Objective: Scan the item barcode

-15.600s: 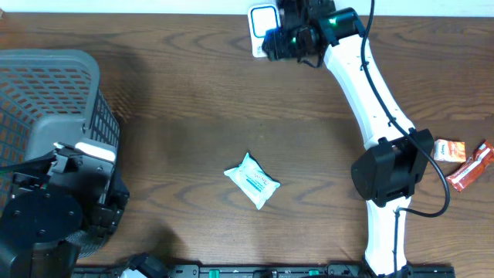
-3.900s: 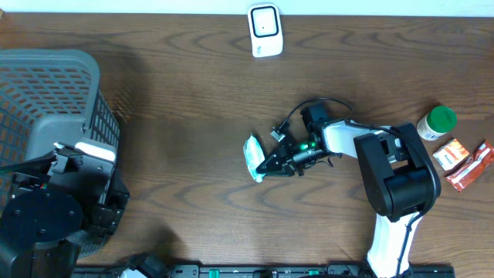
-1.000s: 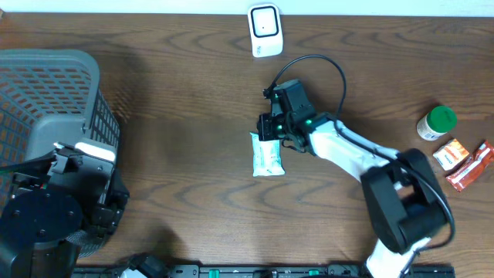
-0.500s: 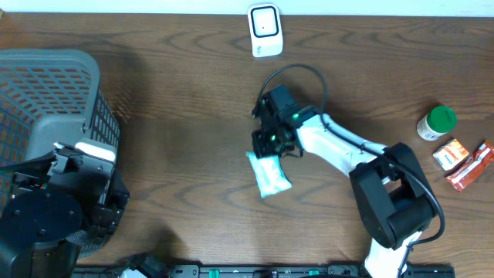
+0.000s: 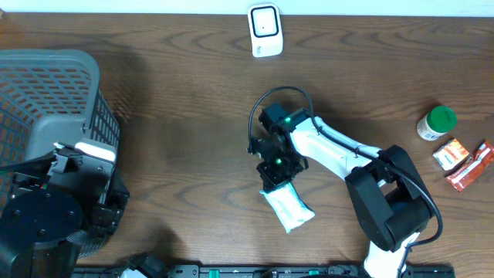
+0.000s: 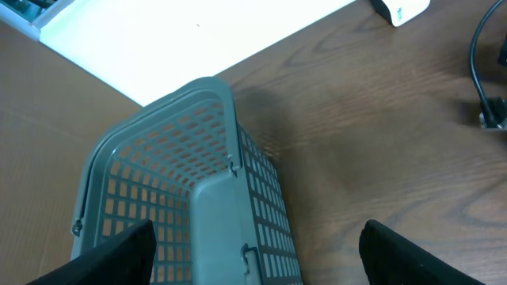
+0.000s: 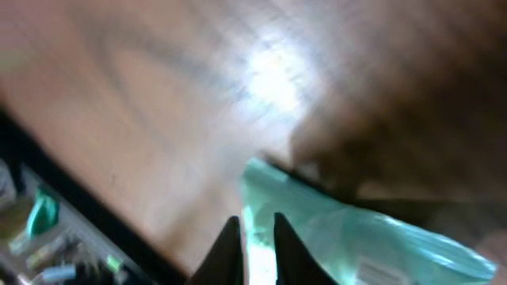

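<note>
The packet (image 5: 289, 208) is pinched at its edge by the right gripper (image 7: 255, 222). The left gripper (image 6: 257, 237) is held wide open.

You have the basket (image 5: 54, 93) at the tabletop's left edge and the scanner (image 5: 264, 29) at the middle of the far edge. Packet (image 5: 289, 207) is held in the right gripper, right of centre toward the near edge, well apart from both. Bottle (image 5: 437, 122) stands near the right edge, small pack (image 5: 448, 152) just before it, sachet (image 5: 472, 165) beside that at the edge itself.
</note>
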Controlling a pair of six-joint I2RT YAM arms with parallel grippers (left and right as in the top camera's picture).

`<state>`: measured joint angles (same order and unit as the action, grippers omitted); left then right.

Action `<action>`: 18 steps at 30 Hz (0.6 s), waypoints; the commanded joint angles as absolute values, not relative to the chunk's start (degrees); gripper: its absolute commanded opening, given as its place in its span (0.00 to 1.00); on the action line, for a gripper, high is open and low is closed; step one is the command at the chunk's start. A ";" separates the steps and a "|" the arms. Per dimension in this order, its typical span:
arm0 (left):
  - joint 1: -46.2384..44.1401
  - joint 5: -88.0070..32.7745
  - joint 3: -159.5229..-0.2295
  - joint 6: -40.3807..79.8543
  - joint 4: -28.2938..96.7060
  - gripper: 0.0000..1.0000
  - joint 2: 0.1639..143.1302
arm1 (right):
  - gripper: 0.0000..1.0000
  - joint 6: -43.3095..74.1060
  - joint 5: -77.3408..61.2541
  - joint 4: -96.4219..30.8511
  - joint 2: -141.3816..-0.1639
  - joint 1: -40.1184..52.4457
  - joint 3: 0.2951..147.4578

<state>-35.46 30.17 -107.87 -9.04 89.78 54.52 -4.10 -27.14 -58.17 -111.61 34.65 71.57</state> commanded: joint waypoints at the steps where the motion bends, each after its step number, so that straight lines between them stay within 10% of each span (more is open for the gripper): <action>1: -35.44 30.68 -107.83 -9.19 89.76 0.82 54.17 | 0.15 -9.45 -32.29 -59.92 -108.16 36.12 75.20; 18: -35.44 30.68 -107.83 -9.19 89.76 0.82 54.17 | 0.01 13.47 -23.14 -60.05 -102.32 47.53 64.55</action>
<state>-35.46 30.20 -107.85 -9.04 89.76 54.52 3.14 -27.92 -61.01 -102.02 45.89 68.29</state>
